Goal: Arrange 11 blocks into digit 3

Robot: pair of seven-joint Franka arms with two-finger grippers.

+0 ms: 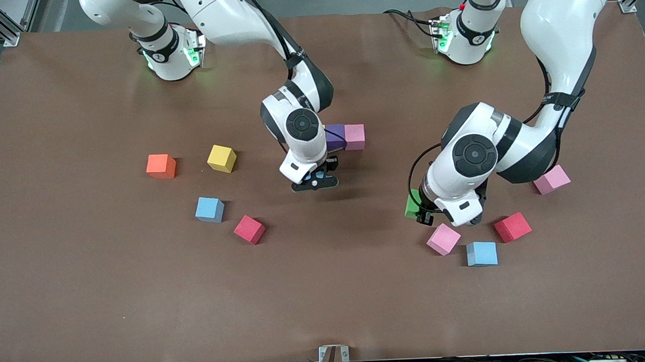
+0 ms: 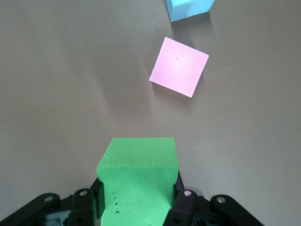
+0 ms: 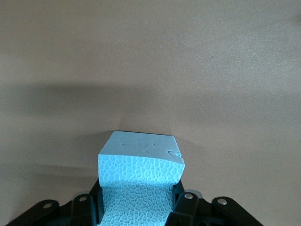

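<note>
Wrist views: left hand (image 2: 136,207) grips green cube (image 2: 137,181), right hand (image 3: 136,207) light blue cube (image 3: 138,181)

two cubes (image 1: 345,137) touching | mid-table | others scattered toward both ends

— What's out there besides the work pieces?
— One orange cube (image 1: 161,166) on the brown table (image 1: 88,300), well off from the right gripper, toward that arm's end.
</note>
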